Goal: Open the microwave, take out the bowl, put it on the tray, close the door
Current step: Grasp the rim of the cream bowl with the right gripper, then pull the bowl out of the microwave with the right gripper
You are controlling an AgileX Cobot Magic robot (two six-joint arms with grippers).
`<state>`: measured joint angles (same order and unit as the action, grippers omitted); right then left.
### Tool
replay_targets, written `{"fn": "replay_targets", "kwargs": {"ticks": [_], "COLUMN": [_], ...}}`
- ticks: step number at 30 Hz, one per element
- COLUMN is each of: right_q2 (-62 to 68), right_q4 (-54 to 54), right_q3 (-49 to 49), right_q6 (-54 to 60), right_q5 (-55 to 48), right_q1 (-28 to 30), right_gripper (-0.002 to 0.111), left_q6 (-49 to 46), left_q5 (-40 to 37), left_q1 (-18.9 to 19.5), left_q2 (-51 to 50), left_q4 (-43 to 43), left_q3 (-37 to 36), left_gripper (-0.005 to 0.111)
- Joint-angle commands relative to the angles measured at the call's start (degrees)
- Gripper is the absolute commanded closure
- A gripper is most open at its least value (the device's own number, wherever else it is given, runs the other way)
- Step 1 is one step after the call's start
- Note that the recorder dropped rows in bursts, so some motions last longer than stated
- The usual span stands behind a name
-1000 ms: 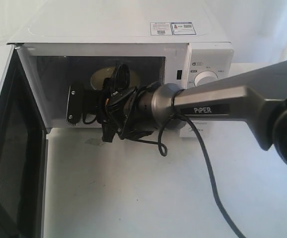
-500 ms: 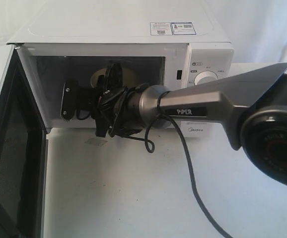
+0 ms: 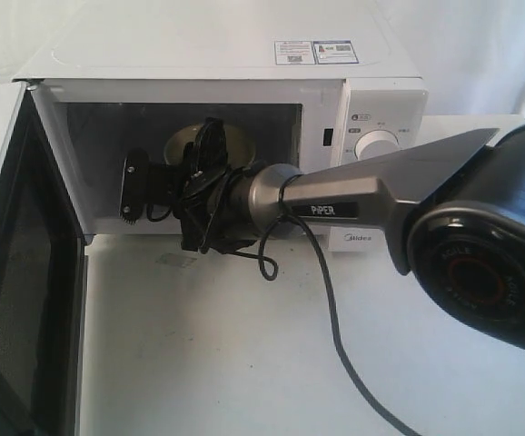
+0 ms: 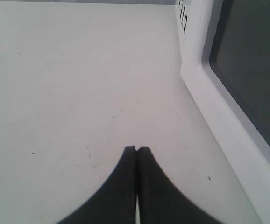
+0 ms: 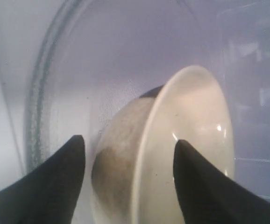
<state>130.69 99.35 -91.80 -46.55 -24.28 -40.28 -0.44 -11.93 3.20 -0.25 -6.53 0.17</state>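
The white microwave [image 3: 382,102] stands with its door [image 3: 15,272] swung wide to the left. Inside the cavity the cream bowl [image 3: 179,139] rests on the glass turntable [image 5: 46,98]. My right arm reaches into the opening. Its gripper [image 5: 129,140] is open, and the bowl [image 5: 191,121] has its rim between the two fingers: one sits outside the wall, the other over the paler inside. I cannot tell whether they touch it. My left gripper [image 4: 136,148] is shut and empty, high over the white table beside the door's frame [image 4: 209,107]. The tray is out of view.
The right arm's silver link [image 3: 371,191] and big black joint [image 3: 485,272] cross the table in front of the control panel. A black cable [image 3: 331,309] trails down from the wrist. The open door blocks the left side of the table [image 3: 244,363].
The right wrist has shifted left and further into the cavity towards the bowl, and the arm's black joint has swung down into view. The door and left gripper look unmoved.
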Motion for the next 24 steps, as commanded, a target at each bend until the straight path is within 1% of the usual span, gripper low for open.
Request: {"fn": "replay_targets", "kwargs": {"ticks": [1,4,6,9,11,12,18,24], "right_q2": [0.3,0.3,0.3,0.4,0.4,0.4,-0.6,-4.0], "right_q4": [0.6,0.6,0.6,0.6,0.6,0.6,-0.1,-14.0], "right_q3": [-0.1,-0.1,-0.1,-0.1,-0.1,-0.1,-0.1,-0.1], "right_q6": [-0.7,-0.7,-0.8,-2.2,-2.2,-2.2,-2.5,-0.9], "right_q5": [-0.5,-0.9,-0.9,-0.9,-0.9,-1.0,-2.4,-8.5], "right_q1": [0.4,0.4,0.5,0.5,0.5,0.5,-0.3,-4.2], "right_gripper": [0.054,0.054,0.06,0.082,0.101,0.108,0.108,0.108], "left_q6": [0.4,0.4,0.4,0.4,0.4,0.4,0.4,0.4], "left_q5": [0.0,0.0,0.0,0.0,0.0,0.0,0.0,0.0], "left_q1": [0.1,0.1,0.1,0.1,0.1,0.1,0.1,0.1], "left_q2": [0.3,0.3,0.3,0.3,0.3,0.3,0.3,0.3], "left_q4": [-0.7,-0.7,-0.7,-0.7,-0.7,-0.7,-0.7,-0.7], "left_q3": [-0.2,-0.2,-0.2,-0.2,-0.2,-0.2,-0.2,-0.2], "left_gripper": [0.107,0.107,0.107,0.107,0.107,0.107,0.107,0.107]}}
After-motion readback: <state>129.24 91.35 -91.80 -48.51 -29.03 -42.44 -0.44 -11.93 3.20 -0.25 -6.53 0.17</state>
